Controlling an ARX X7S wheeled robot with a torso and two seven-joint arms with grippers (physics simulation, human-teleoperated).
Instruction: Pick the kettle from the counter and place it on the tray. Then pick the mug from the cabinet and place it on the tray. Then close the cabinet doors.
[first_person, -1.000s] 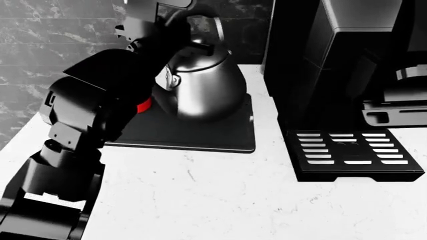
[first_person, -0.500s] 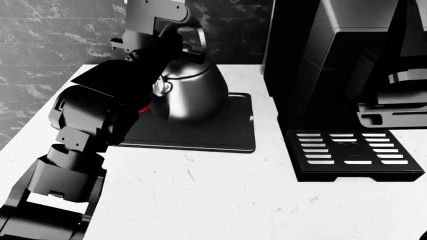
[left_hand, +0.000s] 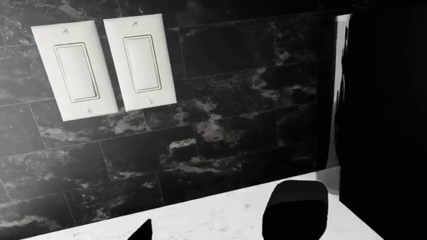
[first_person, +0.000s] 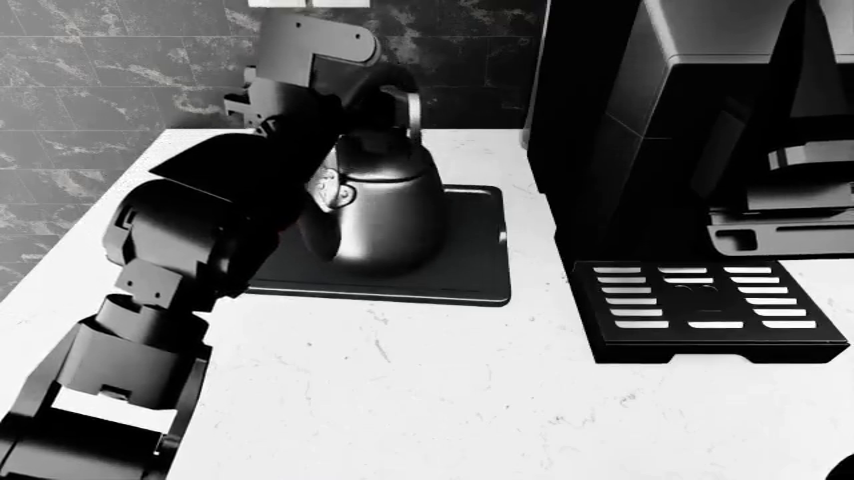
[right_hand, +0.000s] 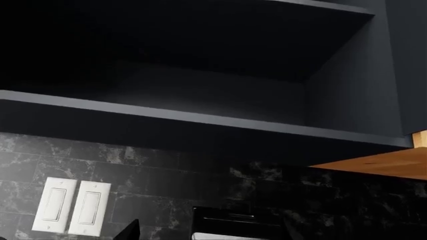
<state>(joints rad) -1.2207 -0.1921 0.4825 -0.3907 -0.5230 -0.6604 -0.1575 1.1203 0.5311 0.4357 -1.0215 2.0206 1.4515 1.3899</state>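
Note:
The kettle (first_person: 387, 220) stands upright on the black tray (first_person: 474, 260) at the back of the white counter (first_person: 441, 400). My left arm (first_person: 200, 230) reaches over the tray's left half, its wrist up beside the kettle's handle (first_person: 407, 110). In the left wrist view the left gripper (left_hand: 217, 232) is open, with bare counter between its fingertips (left_hand: 143, 232). The right gripper (right_hand: 210, 232) is open too, held high and facing the open cabinet (right_hand: 200, 90), whose dark shelf shows nothing on it. The mug is hidden.
A tall black coffee machine (first_person: 667, 130) with a slotted drip grille (first_person: 707, 310) stands right of the tray. Two white wall switches (left_hand: 107, 67) sit on the dark marble backsplash. A wood-coloured edge (right_hand: 373, 167) shows under the cabinet's right side.
The kettle came down from the air and now rests on the tray. The left wrist dropped with it. The red sliver beside the arm no longer shows.

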